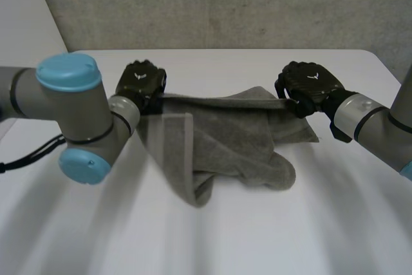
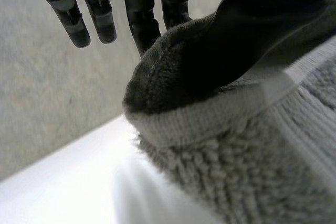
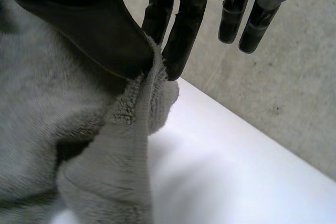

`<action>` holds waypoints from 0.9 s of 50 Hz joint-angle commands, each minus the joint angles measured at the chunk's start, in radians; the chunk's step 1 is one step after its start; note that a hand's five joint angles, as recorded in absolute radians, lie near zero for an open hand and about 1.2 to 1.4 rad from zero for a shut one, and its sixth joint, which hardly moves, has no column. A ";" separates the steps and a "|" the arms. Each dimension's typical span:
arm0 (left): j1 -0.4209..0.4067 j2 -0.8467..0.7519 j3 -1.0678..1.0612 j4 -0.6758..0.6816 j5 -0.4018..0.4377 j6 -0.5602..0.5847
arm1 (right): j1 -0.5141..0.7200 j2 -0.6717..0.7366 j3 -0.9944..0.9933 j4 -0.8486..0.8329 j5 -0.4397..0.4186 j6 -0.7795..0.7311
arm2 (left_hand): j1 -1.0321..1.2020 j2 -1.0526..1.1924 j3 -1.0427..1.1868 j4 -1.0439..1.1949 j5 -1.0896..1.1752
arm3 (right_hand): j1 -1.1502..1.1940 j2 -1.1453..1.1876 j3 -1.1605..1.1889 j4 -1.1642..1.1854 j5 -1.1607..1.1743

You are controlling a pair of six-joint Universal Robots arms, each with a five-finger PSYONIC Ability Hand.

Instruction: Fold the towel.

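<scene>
Over the table (image 1: pixel 257 243), left hand (image 1: pixel 140 83) and right hand (image 1: pixel 309 85) each pinch a far corner of the towel (image 1: pixel 235 143) between thumb and fingers, stretching that edge taut so the rest sags onto it, likely ready for a fold.

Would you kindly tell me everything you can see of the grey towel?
The towel is grey, fluffy terry with a flat woven band near one hem. Its top edge is stretched taut between two corners: the left robot hand pinches one and the right robot hand the other, each with thumb against fingers. Below that edge the cloth sags in loose, doubled folds, and its bunched lower part appears to rest on the white table.
</scene>
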 commanded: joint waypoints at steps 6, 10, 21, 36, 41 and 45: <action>0.033 0.002 0.273 0.197 0.127 0.032 | 0.036 -0.065 -0.445 -0.163 0.199 -0.007 | 0.140 0.064 -0.049 -0.054 0.088 | 0.076 0.080 -0.047 -0.076 0.065; 0.039 0.244 0.195 0.384 0.137 0.016 | 0.017 -0.154 -0.443 -0.263 0.233 0.142 | 0.140 0.064 -0.049 -0.054 0.088 | 0.076 0.080 -0.047 -0.076 0.065; 0.111 0.435 -0.222 0.458 0.385 -0.002 | -0.075 -0.314 -0.016 -0.308 -0.028 0.225 | 0.140 0.064 -0.049 -0.054 0.088 | 0.076 0.080 -0.047 -0.076 0.065; 0.197 0.303 -0.670 0.421 0.408 0.145 | -0.134 -0.277 0.491 -0.268 -0.238 -0.140 | 0.140 0.064 -0.049 -0.054 0.088 | 0.076 0.080 -0.047 -0.076 0.065; 0.177 0.234 -0.669 0.416 0.384 0.199 | -0.131 -0.277 0.525 -0.176 -0.235 -0.223 | 0.140 0.064 -0.049 -0.054 0.088 | 0.076 0.080 -0.047 -0.076 0.065; 0.174 0.228 -0.664 0.416 0.347 0.205 | -0.131 -0.278 0.527 -0.128 -0.236 -0.246 | 0.140 0.064 -0.049 -0.054 0.088 | 0.076 0.080 -0.047 -0.076 0.065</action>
